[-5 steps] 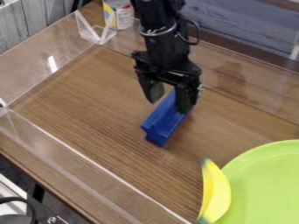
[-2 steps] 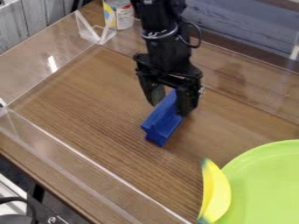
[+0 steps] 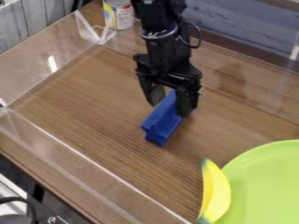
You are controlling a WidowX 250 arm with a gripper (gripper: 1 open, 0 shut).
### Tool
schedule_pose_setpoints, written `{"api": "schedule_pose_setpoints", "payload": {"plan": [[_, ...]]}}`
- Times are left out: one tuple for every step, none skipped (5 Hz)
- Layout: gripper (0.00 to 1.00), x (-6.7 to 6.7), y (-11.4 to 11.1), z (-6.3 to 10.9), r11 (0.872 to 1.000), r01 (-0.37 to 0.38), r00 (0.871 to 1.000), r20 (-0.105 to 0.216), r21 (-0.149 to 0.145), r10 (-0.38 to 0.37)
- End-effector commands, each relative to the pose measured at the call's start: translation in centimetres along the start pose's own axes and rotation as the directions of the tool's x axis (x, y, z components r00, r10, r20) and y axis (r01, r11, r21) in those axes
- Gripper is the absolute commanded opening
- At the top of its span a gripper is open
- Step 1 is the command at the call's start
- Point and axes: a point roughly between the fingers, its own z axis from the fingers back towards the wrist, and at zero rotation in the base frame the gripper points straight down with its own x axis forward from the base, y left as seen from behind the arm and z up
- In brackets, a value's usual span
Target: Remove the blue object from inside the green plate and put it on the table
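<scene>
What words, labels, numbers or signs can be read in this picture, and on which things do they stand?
No text here can be read.
The bottle at the top edge carries a yellow and white label, too small and blurred to read.
The blue block, the green plate, the table and the gripper show no markings.

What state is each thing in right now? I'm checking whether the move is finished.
blue object: on the table, outside the plate, its upper end between the open fingers.
gripper: open, pointing down over the block.
green plate: on the table, no block on it.
yellow banana-shaped thing: lying against the plate's left rim.
</scene>
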Motion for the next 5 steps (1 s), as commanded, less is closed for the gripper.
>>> {"api": "schedule_pose_setpoints", "payload": {"plan": [[1.0,0.5,0.0,0.4,1.0,0.02,1.0,0.022,0.023,-0.02],[1.0,0.6,0.2,-0.6,0.999,0.025,1.0,-0.004,0.035,-0.025],[0.0,0.7,0.4,-1.5,0.999,0.023,0.999,-0.024,0.044,-0.022],[0.0,0.8,0.3,-1.2,0.999,0.021,0.999,-0.032,0.048,-0.02],[1.0,0.9,0.4,-1.0,0.998,0.023,0.999,-0.042,0.055,-0.021]]}}
